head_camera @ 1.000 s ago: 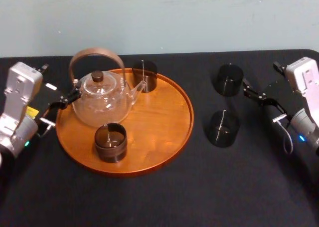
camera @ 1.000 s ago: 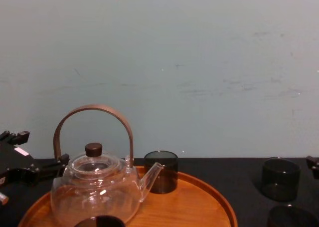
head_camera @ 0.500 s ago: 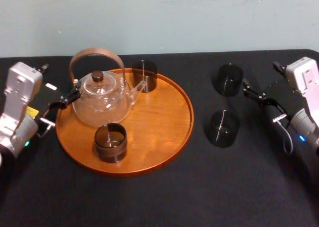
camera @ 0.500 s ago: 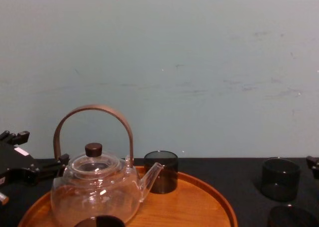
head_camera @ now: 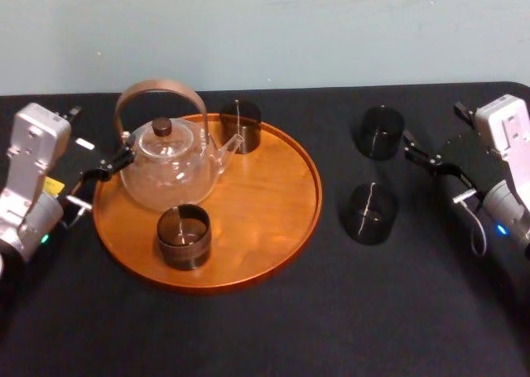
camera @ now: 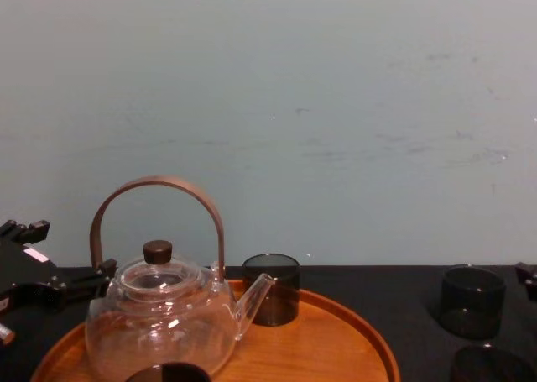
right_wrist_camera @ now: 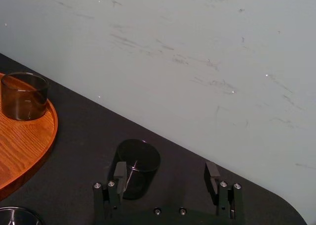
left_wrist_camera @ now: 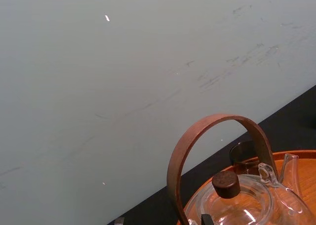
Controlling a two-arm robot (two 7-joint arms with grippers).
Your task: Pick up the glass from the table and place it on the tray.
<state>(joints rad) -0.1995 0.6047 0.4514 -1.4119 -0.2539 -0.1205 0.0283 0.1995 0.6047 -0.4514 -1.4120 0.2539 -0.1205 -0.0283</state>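
Observation:
Two dark smoked glasses stand on the black table: a far glass and a near glass. The round orange-brown tray lies left of them. My right gripper hovers open just right of the far glass. In the right wrist view that glass stands ahead of the open right gripper, in line with one of its fingers. My left gripper hovers open at the tray's left rim, beside the teapot.
On the tray stand a glass teapot with a brown hoop handle and two more dark glasses, one at the back and one at the front. A pale wall backs the table.

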